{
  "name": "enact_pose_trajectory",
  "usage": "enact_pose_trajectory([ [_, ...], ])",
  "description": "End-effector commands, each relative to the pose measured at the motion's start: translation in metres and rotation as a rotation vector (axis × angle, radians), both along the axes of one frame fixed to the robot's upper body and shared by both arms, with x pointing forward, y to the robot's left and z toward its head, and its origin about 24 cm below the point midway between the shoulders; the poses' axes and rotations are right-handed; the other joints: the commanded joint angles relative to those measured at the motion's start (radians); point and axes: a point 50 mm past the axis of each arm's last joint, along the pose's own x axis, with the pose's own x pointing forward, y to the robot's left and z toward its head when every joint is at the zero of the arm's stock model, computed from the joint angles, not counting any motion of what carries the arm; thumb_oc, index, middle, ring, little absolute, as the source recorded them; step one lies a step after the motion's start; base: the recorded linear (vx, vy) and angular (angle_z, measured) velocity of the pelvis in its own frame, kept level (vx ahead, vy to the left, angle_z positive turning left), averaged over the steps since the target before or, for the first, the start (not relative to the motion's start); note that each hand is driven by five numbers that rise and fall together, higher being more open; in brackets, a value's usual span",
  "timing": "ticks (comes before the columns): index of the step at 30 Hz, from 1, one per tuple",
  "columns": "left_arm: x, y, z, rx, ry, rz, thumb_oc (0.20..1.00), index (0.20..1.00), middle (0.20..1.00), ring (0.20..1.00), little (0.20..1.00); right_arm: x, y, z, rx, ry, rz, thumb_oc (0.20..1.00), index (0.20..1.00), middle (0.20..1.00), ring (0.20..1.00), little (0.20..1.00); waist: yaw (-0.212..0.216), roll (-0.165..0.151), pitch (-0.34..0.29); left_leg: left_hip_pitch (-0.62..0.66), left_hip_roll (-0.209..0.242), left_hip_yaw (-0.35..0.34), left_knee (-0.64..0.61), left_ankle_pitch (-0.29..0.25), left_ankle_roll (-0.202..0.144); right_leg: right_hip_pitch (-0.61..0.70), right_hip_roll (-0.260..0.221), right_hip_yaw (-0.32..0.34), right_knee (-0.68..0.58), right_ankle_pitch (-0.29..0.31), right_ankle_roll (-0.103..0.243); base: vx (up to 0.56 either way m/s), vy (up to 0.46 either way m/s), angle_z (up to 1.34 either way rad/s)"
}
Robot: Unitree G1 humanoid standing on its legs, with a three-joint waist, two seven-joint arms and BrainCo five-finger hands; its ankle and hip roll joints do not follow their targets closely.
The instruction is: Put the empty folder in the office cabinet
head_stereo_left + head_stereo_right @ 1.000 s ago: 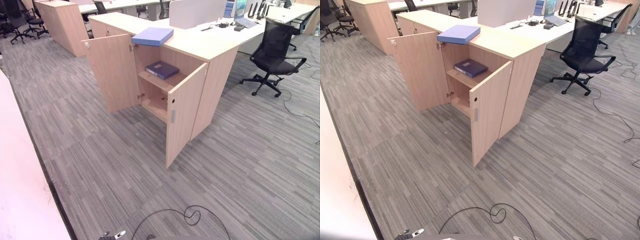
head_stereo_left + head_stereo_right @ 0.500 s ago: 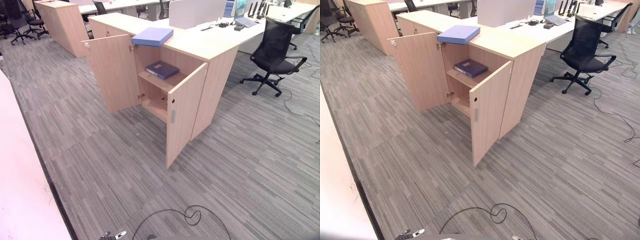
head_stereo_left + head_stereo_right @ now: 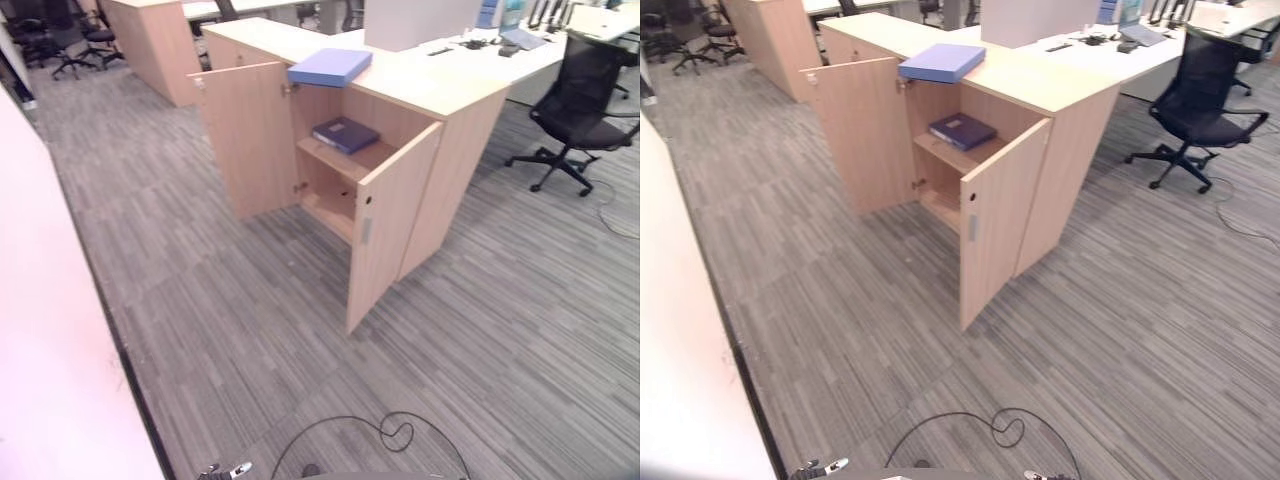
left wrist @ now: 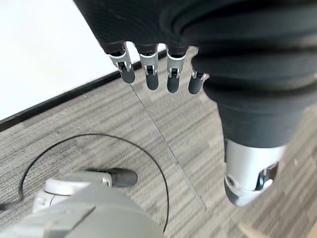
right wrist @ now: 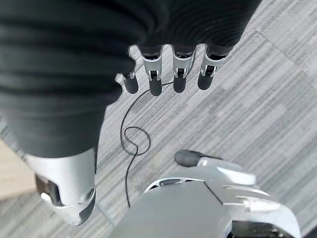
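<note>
Light-blue folder flat atop open cabinet

light-blue folder atop open cabinet

A cabinet of pale matt wood-look board, smooth, with a small metal-looking handle on one door. A light blue folder with a smooth matt cover. Grey carpet floor, rough and striped. A chair with a black mesh back. Each robot hand has silvery fingers with dark tips and a dark ribbed cover.
</note>
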Motion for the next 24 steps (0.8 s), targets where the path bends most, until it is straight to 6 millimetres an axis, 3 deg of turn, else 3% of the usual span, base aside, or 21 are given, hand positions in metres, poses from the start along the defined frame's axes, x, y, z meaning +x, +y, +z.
enact_pose_trajectory([
  [1, 0.010, 0.004, 0.003, 0.026, -0.021, -0.036, 1.000, 1.000, 1.000, 1.000, 1.000, 0.039, -0.003, 0.008, -0.019, -0.084, 0.076, 1.000, 1.000, 1.000, 1.000, 1.000, 0.011, 0.035, 0.061, 0.053, -0.065, -0.049, 0.013, -0.074, 0.018, -0.206, -0.104, 0.061, 0.292, 0.131, 0.036, -0.01, -0.007, 0.79],
  [3, 0.008, 0.004, 0.002, 0.026, -0.015, -0.028, 1.000, 1.000, 1.000, 1.000, 1.000, 0.044, -0.003, 0.009, -0.021, -0.097, 0.093, 1.000, 1.000, 1.000, 1.000, 1.000, 0.012, 0.040, 0.067, 0.055, -0.057, -0.048, 0.013, -0.072, 0.016, -0.235, -0.082, 0.091, 0.280, 0.130, 0.030, 0.03, -0.041, 0.48],
  [4, 0.004, 0.006, 0.002, 0.029, -0.004, -0.021, 1.000, 1.000, 1.000, 1.000, 1.000, 0.053, -0.001, 0.010, -0.023, -0.112, 0.133, 1.000, 1.000, 1.000, 1.000, 1.000, 0.014, 0.042, 0.081, 0.067, -0.048, -0.056, 0.013, -0.073, 0.010, -0.269, -0.043, 0.128, 0.189, 0.138, 0.035, 0.09, -0.088, 0.39],
  [9, 0.002, 0.010, 0.003, 0.041, -0.001, -0.020, 1.000, 1.000, 1.000, 1.000, 1.000, 0.054, -0.004, 0.012, -0.023, -0.107, 0.120, 1.000, 1.000, 1.000, 1.000, 1.000, -0.010, 0.015, 0.111, 0.110, -0.069, -0.102, 0.013, -0.096, 0.005, -0.349, 0.048, 0.288, -0.045, 0.244, 0.097, 0.15, -0.101, 0.21],
  [15, -0.001, 0.010, 0.002, 0.048, 0.003, -0.001, 1.000, 1.000, 1.000, 1.000, 1.000, 0.039, -0.009, 0.009, -0.025, -0.064, 0.093, 1.000, 1.000, 1.000, 1.000, 1.000, -0.013, 0.002, 0.082, 0.117, -0.071, -0.106, 0.013, -0.129, 0.004, -0.307, 0.046, 0.302, -0.104, 0.263, 0.081, 0.16, -0.124, 0.24],
  [17, 0.001, 0.007, 0.002, 0.037, -0.009, 0.009, 1.000, 1.000, 1.000, 1.000, 1.000, 0.028, -0.012, 0.008, -0.028, -0.039, 0.071, 1.000, 1.000, 1.000, 1.000, 1.000, -0.019, 0.006, 0.060, 0.142, -0.031, -0.105, 0.013, -0.148, 0.000, -0.282, 0.076, 0.296, -0.095, 0.236, 0.061, 0.35, -0.238, -0.01],
  [22, 0.011, 0.004, 0.003, 0.035, -0.036, -0.014, 1.000, 1.000, 1.000, 1.000, 1.000, 0.023, -0.015, 0.008, -0.031, -0.034, 0.051, 1.000, 1.000, 1.000, 1.000, 1.000, -0.027, 0.004, 0.053, 0.152, -0.001, -0.098, 0.022, -0.163, -0.021, -0.257, 0.096, 0.282, -0.095, 0.201, 0.044, 0.17, -0.155, 0.18],
  [24, 0.024, 0.000, 0.005, 0.030, -0.078, -0.044, 1.000, 1.000, 1.000, 1.000, 1.000, 0.020, -0.017, 0.008, -0.034, -0.031, 0.036, 1.000, 1.000, 1.000, 1.000, 1.000, -0.034, -0.001, 0.046, 0.143, 0.025, -0.090, 0.066, -0.186, -0.046, -0.231, 0.106, 0.261, -0.093, 0.162, 0.026, 0.24, -0.256, 0.19],
])
